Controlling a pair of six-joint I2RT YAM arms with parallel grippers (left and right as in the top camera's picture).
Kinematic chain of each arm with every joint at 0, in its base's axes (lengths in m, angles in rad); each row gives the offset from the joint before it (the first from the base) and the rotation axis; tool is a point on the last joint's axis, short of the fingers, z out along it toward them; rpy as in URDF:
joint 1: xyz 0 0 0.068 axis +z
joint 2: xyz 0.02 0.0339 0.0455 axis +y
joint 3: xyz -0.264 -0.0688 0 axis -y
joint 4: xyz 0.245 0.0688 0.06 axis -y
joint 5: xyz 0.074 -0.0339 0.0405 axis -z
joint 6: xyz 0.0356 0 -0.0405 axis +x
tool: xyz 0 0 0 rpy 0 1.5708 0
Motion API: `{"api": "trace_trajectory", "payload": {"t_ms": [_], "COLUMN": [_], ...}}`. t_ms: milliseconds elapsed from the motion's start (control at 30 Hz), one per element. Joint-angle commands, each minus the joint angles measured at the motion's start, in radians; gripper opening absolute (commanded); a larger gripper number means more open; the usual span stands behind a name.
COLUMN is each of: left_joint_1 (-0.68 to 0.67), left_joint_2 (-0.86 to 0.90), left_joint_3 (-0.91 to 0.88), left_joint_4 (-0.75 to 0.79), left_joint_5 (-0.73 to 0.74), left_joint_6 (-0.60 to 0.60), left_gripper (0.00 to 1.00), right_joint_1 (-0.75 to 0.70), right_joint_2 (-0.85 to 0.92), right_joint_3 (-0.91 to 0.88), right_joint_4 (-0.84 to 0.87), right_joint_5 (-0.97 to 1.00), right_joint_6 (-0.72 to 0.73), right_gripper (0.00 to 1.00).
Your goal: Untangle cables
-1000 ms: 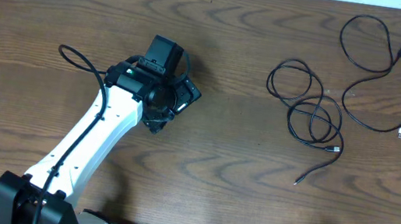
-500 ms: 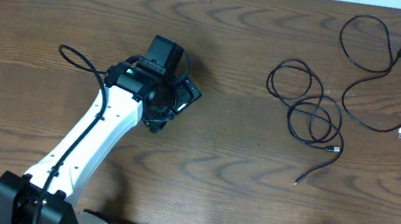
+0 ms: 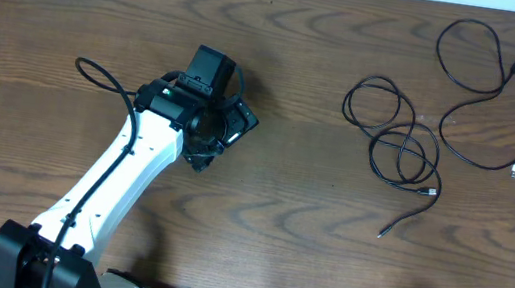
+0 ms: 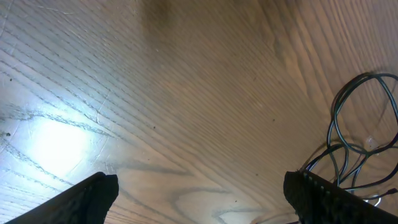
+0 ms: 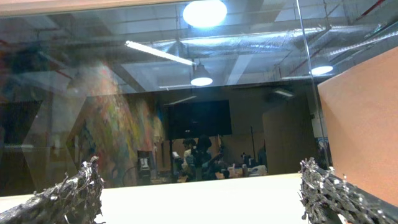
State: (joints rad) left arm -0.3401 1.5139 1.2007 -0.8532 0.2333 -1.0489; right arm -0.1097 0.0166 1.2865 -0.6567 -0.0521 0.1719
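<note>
One left arm [image 3: 120, 173] diagonal over table [image 3: 320, 274], pincer [image 4: 200, 184] wide, cables [image 3: 406, 135] close together.

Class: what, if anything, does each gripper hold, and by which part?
Nothing. The left gripper and right gripper are open and empty; the cables lie on the table.

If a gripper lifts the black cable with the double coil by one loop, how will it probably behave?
The double-coiled black cable is thin and lies in loose overlapping loops, so it is probably floppy: the rest would sag and trail. It looks light, so a push would likely deform the loops. It may drag the other black cable nearby.
</note>
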Motion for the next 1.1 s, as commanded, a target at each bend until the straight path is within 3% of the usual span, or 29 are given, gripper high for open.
{"api": "trace_trajectory", "payload": {"t_ms": [0,667,1067], "left_joint_1": [0.003,0.003,0.003], "left_joint_2": [0.001,0.001,0.001], "left_joint_3": [-0.008,-0.008,-0.008], "left_joint_4": [-0.002,-0.002,-0.002], "left_joint_5": [-0.011,-0.01,-0.011], "left_joint_6": [0.009,0.009,0.009], "left_gripper": [0.92,0.92,0.92], "right_joint_1": [0.005,0.006,0.013], "right_joint_2": [-0.01,-0.01,-0.01], "right_joint_3": [-0.006,-0.017,-0.274], "right_joint_4": [0.003,-0.025,0.161], "right_joint_5": [0.008,0.0,-0.011], "right_joint_6": [0.007,0.007,0.078], "right_gripper": [0.99,0.99,0.99]}}
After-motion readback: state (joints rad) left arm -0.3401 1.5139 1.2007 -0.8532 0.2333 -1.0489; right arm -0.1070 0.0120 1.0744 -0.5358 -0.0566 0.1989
